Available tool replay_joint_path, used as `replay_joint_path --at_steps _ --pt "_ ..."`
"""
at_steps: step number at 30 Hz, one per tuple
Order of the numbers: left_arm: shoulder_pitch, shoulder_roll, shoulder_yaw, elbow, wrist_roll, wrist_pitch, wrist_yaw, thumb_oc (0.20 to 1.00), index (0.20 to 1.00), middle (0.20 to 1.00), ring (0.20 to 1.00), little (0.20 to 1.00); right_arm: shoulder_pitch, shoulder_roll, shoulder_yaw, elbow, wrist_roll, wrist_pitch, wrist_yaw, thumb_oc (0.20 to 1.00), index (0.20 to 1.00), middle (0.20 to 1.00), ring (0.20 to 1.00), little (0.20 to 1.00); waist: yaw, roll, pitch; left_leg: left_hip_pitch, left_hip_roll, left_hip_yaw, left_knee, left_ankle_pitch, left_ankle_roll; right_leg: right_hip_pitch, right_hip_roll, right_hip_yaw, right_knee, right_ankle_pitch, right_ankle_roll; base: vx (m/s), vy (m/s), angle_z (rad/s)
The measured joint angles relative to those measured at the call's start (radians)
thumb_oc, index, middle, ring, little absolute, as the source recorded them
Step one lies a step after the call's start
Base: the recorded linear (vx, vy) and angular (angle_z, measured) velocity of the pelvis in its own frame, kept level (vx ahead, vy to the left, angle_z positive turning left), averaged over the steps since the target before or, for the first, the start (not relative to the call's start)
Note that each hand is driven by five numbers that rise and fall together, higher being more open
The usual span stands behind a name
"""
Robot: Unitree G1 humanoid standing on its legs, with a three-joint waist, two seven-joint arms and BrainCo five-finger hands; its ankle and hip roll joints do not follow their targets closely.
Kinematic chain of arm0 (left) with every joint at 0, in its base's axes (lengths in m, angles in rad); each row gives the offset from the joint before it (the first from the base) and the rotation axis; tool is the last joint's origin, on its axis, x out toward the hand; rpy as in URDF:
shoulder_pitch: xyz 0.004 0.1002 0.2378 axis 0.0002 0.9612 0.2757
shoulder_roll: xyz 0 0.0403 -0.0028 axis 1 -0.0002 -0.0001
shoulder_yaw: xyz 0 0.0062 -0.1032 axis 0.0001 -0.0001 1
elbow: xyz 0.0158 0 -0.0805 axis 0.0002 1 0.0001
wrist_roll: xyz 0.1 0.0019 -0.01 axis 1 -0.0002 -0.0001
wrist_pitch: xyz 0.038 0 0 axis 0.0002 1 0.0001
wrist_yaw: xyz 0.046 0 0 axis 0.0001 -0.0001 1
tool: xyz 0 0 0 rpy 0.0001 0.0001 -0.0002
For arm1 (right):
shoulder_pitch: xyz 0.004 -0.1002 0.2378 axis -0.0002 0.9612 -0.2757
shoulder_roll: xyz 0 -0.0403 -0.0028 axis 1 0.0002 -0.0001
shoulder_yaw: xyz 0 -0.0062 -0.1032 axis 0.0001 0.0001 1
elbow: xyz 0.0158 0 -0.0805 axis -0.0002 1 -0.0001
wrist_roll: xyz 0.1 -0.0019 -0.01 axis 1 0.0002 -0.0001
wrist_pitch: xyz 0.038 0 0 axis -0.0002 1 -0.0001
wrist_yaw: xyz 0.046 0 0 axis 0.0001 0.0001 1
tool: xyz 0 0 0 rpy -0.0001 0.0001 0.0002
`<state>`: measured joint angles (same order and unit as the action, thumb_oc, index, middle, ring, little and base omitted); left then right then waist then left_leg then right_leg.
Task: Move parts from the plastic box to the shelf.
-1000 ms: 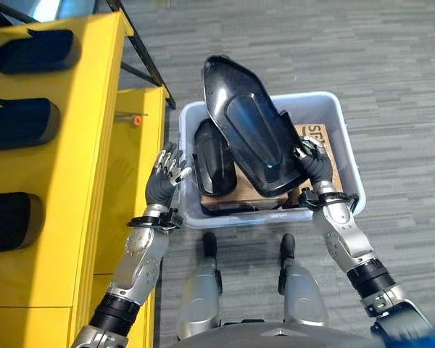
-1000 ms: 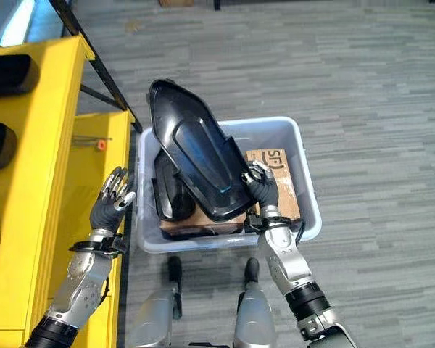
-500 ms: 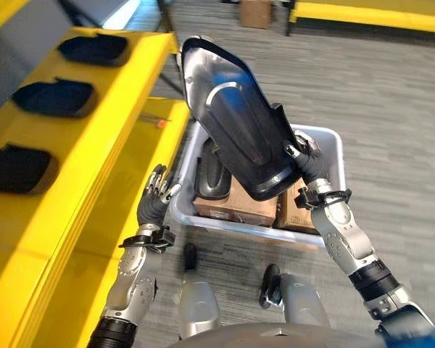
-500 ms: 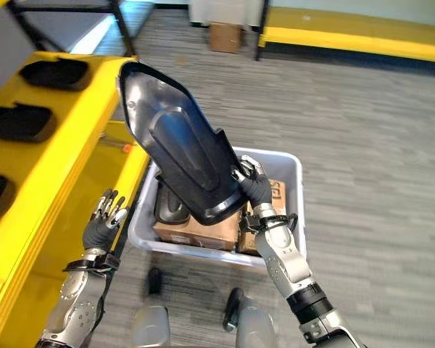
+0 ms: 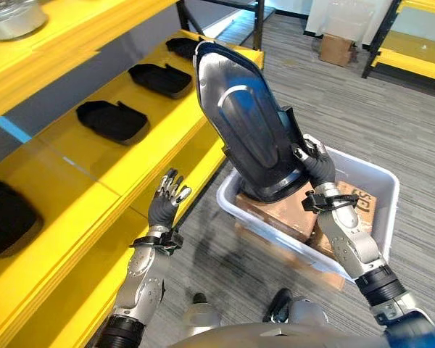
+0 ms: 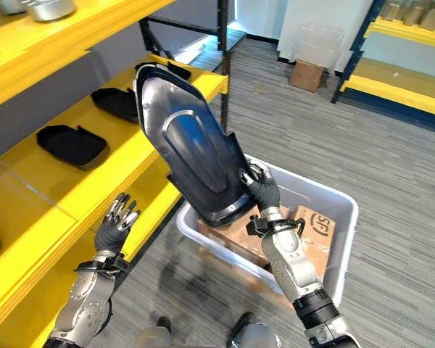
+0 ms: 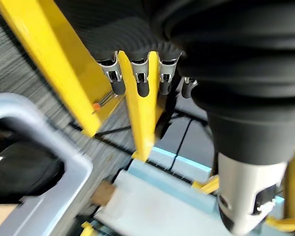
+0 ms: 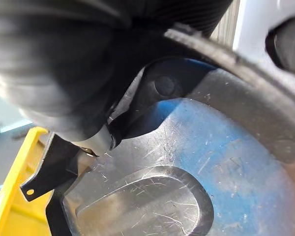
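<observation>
- We are grasping the large glossy black moulded plastic part [image 5: 248, 130] by its lower edge with our right hand [image 5: 317, 164], fingers curled round it, holding it tilted in the air above the pale grey plastic box [image 5: 377, 190].
- The box is holding brown cardboard cartons [image 5: 279, 210].
- Our left hand [image 5: 167, 201] is hanging released, fingers straight, beside the yellow shelf [image 5: 152, 152], where smaller black parts [image 5: 111, 119] are lying.

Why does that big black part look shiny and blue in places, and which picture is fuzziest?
In the left eye view, the black part held up by the right hand shows pale glare across its glossy face. In the right wrist view, its scratched surface carries a blue sheen, probably a reflection. The left wrist view is softest: the left hand and the plastic box look smeared.
</observation>
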<state>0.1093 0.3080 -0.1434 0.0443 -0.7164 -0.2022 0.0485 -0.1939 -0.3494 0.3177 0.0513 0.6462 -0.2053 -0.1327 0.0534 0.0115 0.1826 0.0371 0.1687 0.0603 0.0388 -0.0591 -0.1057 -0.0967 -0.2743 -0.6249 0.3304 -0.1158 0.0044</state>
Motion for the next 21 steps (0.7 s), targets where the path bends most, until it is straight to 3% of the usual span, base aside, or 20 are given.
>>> replay_joint_path --at_steps 2,5,8,11,12,13,14,15,16,17,18,20,21 --pt "0.011 0.004 0.010 -0.001 0.001 0.000 0.000 1.000 1.000 1.000 1.000 1.000 0.014 0.005 0.003 0.000 -0.001 0.002 0.005 0.200 0.200 0.200 0.200 0.200 0.013 -0.006 -0.015 -0.013 -0.015 -0.007 -0.001 0.002 0.011 0.001 -0.009 -0.001 -0.019 0.015 0.013 -0.05 0.301 0.23" --pt "0.039 0.013 0.050 -0.001 0.023 0.000 0.000 1.000 1.000 1.000 1.000 1.000 0.021 0.028 0.000 0.001 -0.001 0.003 0.007 0.200 0.200 0.200 0.200 0.200 0.048 -0.020 -0.035 -0.061 -0.078 -0.031 0.040 -0.003 0.042 0.014 -0.057 -0.030 -0.060 0.070 0.045 -0.06 0.344 0.36" --pt "0.036 0.008 0.050 -0.002 0.034 -0.001 0.000 1.000 1.000 1.000 1.000 1.000 0.035 0.028 -0.009 0.000 -0.002 0.004 0.007 0.200 0.200 0.200 0.200 0.200 0.053 -0.026 -0.035 -0.095 -0.124 -0.079 0.085 -0.005 0.058 0.056 -0.098 -0.076 -0.077 0.095 0.075 -0.06 0.299 0.60" --pt "0.028 0.014 0.064 0.003 0.043 -0.001 0.000 1.000 1.000 1.000 1.000 1.000 0.049 0.055 -0.030 0.004 -0.003 0.015 0.006 0.200 0.200 0.200 0.200 0.200 0.063 -0.045 -0.027 -0.137 -0.196 -0.132 0.125 -0.003 0.086 0.090 -0.144 -0.068 -0.091 0.112 0.096 0.00 0.336 0.93" --pt "0.028 0.017 0.065 0.001 0.043 -0.001 0.000 1.000 1.000 1.000 1.000 1.000 0.050 0.055 -0.036 0.005 -0.003 0.016 0.005 0.200 0.200 0.200 0.200 0.200 0.057 -0.044 -0.027 -0.156 -0.194 -0.141 0.140 -0.006 0.090 0.092 -0.149 -0.067 -0.089 0.112 0.095 -0.04 0.271 0.78" --pt "0.029 0.029 0.069 -0.004 0.043 -0.002 0.000 1.000 1.000 1.000 1.000 1.000 0.049 0.066 -0.036 0.005 -0.003 0.020 0.004 0.200 0.200 0.200 0.200 0.200 0.061 -0.048 -0.023 -0.166 -0.209 -0.153 0.165 -0.010 0.098 0.089 -0.150 -0.016 -0.086 0.121 0.082 -0.02 0.283 0.81" --pt "0.019 0.030 0.068 0.008 0.046 -0.003 0.001 1.000 1.000 1.000 1.000 1.000 0.052 0.066 -0.035 0.003 -0.003 0.022 0.007 0.200 0.200 0.200 0.200 0.200 0.040 -0.041 -0.013 -0.191 -0.239 -0.188 0.193 -0.014 0.132 0.072 -0.146 0.125 -0.031 0.128 0.050 -0.02 0.283 1.16" --pt "0.012 0.035 0.063 0.018 0.063 -0.001 -0.001 1.000 1.000 1.000 1.000 1.000 0.065 0.064 -0.033 0.003 -0.003 0.023 0.007 0.200 0.200 0.200 0.200 0.200 0.011 -0.033 -0.014 -0.195 -0.244 -0.224 0.195 -0.008 0.132 0.050 -0.121 0.292 0.015 0.124 0.049 0.04 0.143 1.24" --pt "0.011 0.045 0.063 0.016 0.075 -0.003 -0.003 1.000 1.000 1.000 1.000 1.000 0.084 0.064 -0.033 0.002 -0.002 0.024 0.014 0.200 0.200 0.200 0.200 0.200 0.000 -0.042 -0.013 -0.186 -0.237 -0.241 0.176 -0.006 0.152 0.018 -0.095 0.412 0.045 0.070 0.098 0.04 0.110 0.78" --pt "0.036 0.075 0.072 0.016 0.081 -0.004 -0.006 1.000 1.000 1.000 1.000 1.000 0.098 0.064 -0.013 0.004 -0.002 0.038 0.034 0.200 0.200 0.200 0.200 0.200 0.008 -0.051 -0.007 -0.176 -0.217 -0.256 0.146 0.009 0.151 -0.034 0.028 0.561 0.065 -0.021 0.144 0.06 0.149 0.37" --pt "0.046 0.094 0.084 0.016 0.081 0.000 -0.006 1.000 1.000 1.000 1.000 1.000 0.124 0.063 -0.003 0.001 -0.001 0.040 0.054 0.200 0.200 0.200 0.200 0.200 0.000 -0.057 -0.002 -0.160 -0.201 -0.271 0.118 0.032 0.145 -0.054 0.129 0.627 0.088 -0.069 0.114 0.04 0.083 0.20" --pt "0.085 0.101 0.094 -0.004 0.082 0.001 -0.012 1.000 1.000 1.000 1.000 1.000 0.155 0.063 0.013 0.002 0.001 0.045 0.075 0.200 0.200 0.200 0.200 0.200 -0.008 -0.097 0.003 -0.127 -0.214 -0.265 0.079 0.048 0.136 -0.060 0.227 0.565 0.050 -0.072 0.086 0.00 0.039 0.20" --pt "0.097 0.089 0.088 -0.008 0.082 0.002 -0.019 1.000 1.000 1.000 1.000 1.000 0.163 0.054 0.013 0.006 0.006 0.045 0.088 0.200 0.200 0.200 0.200 0.200 -0.018 -0.118 -0.005 -0.129 -0.230 -0.274 0.075 0.044 0.133 -0.037 0.260 0.566 -0.010 -0.067 -0.027 -0.02 0.036 0.13"
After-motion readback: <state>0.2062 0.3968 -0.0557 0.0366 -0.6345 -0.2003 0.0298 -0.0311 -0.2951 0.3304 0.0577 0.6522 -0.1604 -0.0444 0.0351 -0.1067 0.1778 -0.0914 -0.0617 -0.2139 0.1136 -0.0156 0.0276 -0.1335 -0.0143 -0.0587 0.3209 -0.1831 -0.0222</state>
